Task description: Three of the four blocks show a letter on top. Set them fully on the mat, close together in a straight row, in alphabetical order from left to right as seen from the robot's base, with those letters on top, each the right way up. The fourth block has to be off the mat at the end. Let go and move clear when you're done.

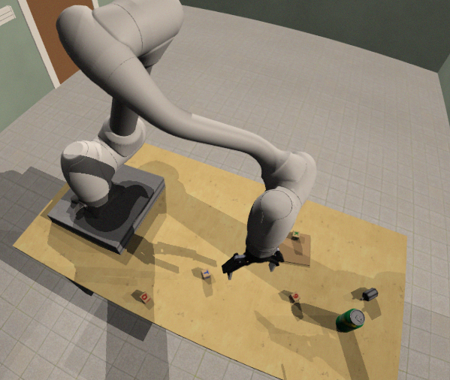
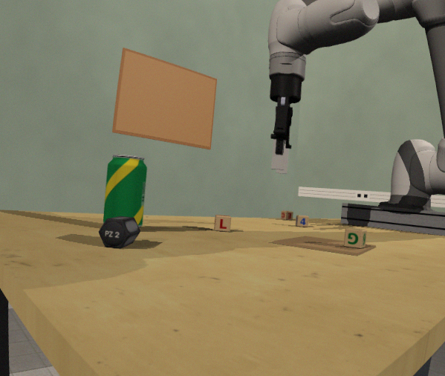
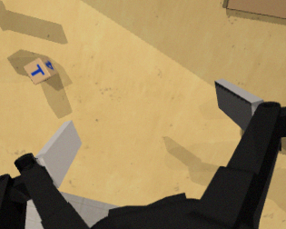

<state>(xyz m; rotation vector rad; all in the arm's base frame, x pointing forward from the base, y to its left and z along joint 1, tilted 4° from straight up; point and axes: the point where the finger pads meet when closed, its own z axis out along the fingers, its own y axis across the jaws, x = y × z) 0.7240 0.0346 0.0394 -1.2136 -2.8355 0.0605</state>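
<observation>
While the claw (image 1: 252, 266) hangs high above the table (image 1: 200, 196) with its jaws spread wide and nothing between them, bare wood lies beneath it. In the top view, one block (image 1: 295, 234) sits on the mat (image 1: 298, 252) at centre right. The wrist view reads a blue T on another block (image 3: 38, 71) at upper left; the side view shows the green can (image 2: 125, 189) near the far left edge.
</observation>
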